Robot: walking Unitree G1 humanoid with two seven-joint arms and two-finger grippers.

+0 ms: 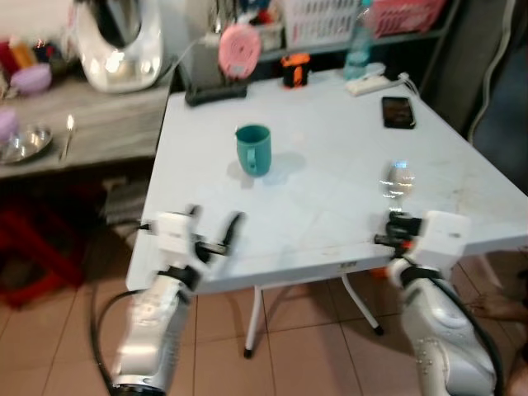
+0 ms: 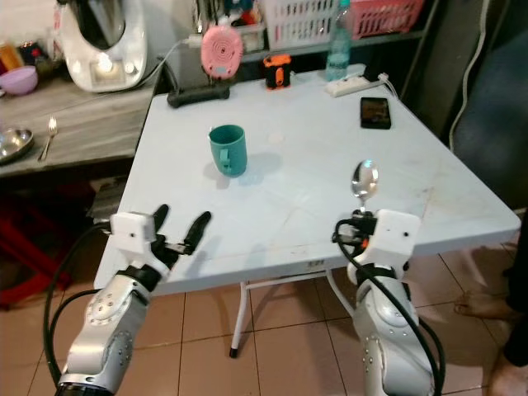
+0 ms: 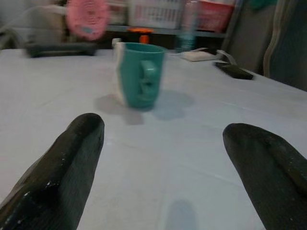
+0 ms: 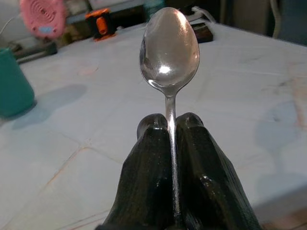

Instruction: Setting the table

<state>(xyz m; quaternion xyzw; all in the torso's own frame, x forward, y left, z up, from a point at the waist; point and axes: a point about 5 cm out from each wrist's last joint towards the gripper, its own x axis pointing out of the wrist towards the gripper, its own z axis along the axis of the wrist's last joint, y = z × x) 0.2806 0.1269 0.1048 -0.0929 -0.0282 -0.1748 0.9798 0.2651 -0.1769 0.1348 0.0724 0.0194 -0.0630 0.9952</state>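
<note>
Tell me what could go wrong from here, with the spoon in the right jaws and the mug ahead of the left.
1. The right gripper pinches only the thin handle of the spoon, with the bowl sticking far out; it could twist or slip when set down.
2. It hovers near the table edge, so a dropped spoon might fall to the floor.
3. The left gripper is open, pointing at the mug; reaching forward could knock it over.
</note>
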